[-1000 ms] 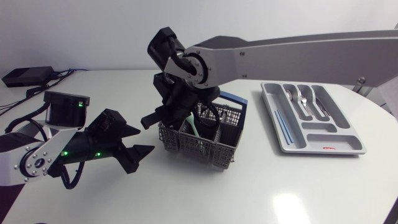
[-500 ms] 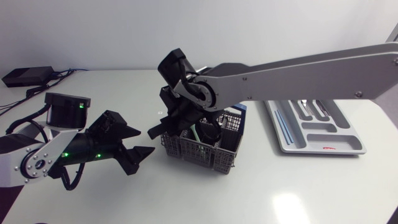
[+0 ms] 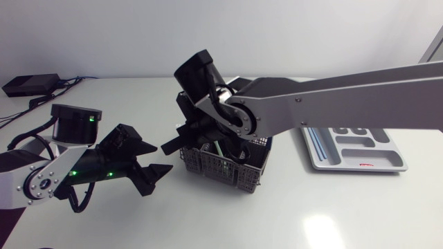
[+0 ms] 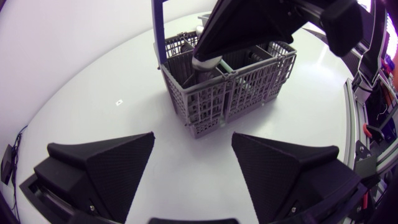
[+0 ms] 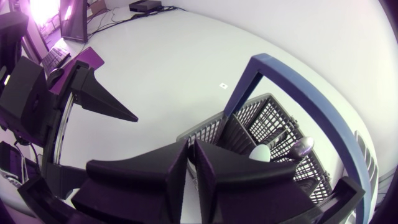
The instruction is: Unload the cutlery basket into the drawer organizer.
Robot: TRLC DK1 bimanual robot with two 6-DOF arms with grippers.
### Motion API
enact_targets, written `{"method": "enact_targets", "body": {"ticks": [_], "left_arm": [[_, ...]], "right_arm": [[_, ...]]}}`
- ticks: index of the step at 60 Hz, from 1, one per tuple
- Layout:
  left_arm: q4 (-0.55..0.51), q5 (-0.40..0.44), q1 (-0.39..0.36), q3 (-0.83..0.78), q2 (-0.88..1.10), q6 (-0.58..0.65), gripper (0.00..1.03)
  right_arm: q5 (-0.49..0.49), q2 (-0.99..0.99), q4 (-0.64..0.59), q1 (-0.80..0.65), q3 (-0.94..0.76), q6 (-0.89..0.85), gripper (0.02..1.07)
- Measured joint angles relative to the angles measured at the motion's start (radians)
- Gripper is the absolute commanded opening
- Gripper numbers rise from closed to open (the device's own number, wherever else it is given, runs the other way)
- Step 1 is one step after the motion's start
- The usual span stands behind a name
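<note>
The grey mesh cutlery basket (image 3: 223,167) with a blue handle (image 5: 297,92) stands mid-table. My right arm crosses from the right, and its gripper (image 3: 169,145) hangs shut over the basket's left end. In the right wrist view its fingers (image 5: 189,149) lie almost together and I see nothing between them. A white rounded end (image 5: 261,152) and a metal end (image 5: 303,147) stick up inside the basket. My left gripper (image 4: 193,137) hangs open above the table, pointing at the basket (image 4: 230,99), a short way off. The grey drawer organizer (image 3: 360,159) lies at the right, largely hidden by my right arm.
A black box (image 3: 31,84) with cables sits at the table's back left corner. My right arm's long link spans the table above the organizer. My left arm (image 3: 76,169) takes up the front left.
My right arm has swung lower and forward, now covering most of the organizer, while its wrist turned over the basket. The left arm and the basket stayed put.
</note>
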Motion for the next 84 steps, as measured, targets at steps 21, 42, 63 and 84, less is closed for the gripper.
{"method": "enact_targets", "body": {"ticks": [21,42,63,84], "left_arm": [[-0.001,0.000,0.000,0.000,0.000,0.000,0.88],[-0.012,0.000,0.000,0.000,0.000,0.000,0.88],[-0.028,-0.021,-0.013,0.001,0.000,-0.001,0.88],[-0.031,-0.048,-0.051,0.016,0.005,-0.008,0.88]], "right_arm": [[-0.077,-0.089,-0.074,0.020,-0.002,-0.022,0.16],[-0.341,-0.312,-0.286,-0.110,0.040,0.027,0.16],[-0.498,-0.581,-0.536,-0.340,-0.086,0.025,0.16],[-0.441,-0.746,-0.725,-0.730,-0.213,-0.169,0.15]]}}
